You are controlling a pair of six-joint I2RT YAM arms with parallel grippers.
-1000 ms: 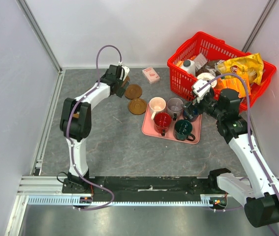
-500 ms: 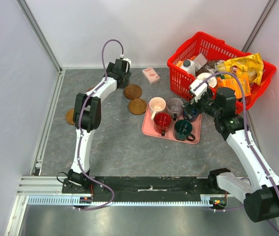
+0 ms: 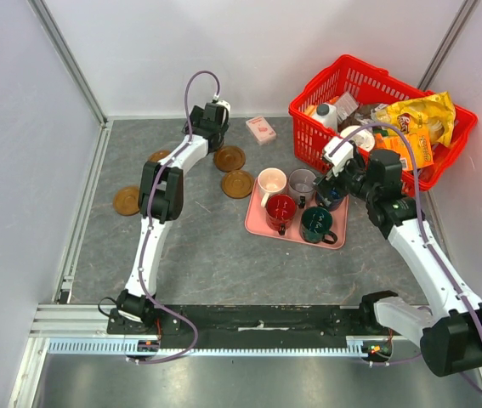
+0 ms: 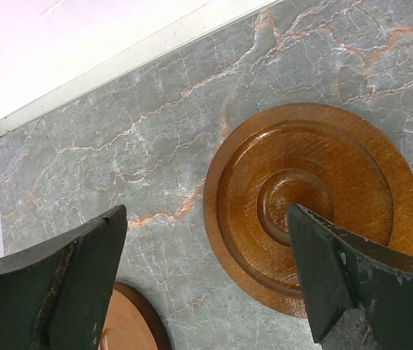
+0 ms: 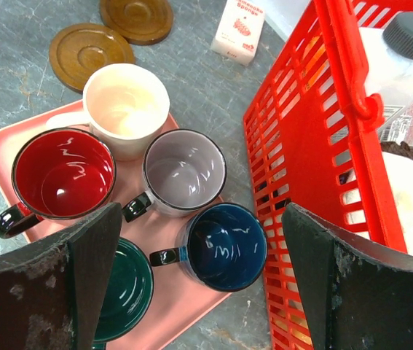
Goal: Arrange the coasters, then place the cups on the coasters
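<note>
Cups: 5 handled mugs on pink tray (image 3: 336, 240), centre-right of top view. Green mug (image 3: 316, 223) nearest, then red mug (image 3: 280, 208), navy mug (image 5: 224, 244), grey mug (image 3: 302, 181), cream mug (image 3: 271, 181). R gripper (image 5: 200, 211) spread wide above navy mug.
Coasters: brown ringed discs, flat on table. Left coaster (image 3: 127, 200), centre coaster (image 3: 238, 183), far-centre coaster (image 3: 229, 158), upper-left coaster (image 3: 159, 156).
L gripper (image 4: 205, 219) spread wide over one disc.

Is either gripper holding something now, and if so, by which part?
Nothing is held. The left gripper is open over a coaster, the right gripper open over the navy cup.
</note>
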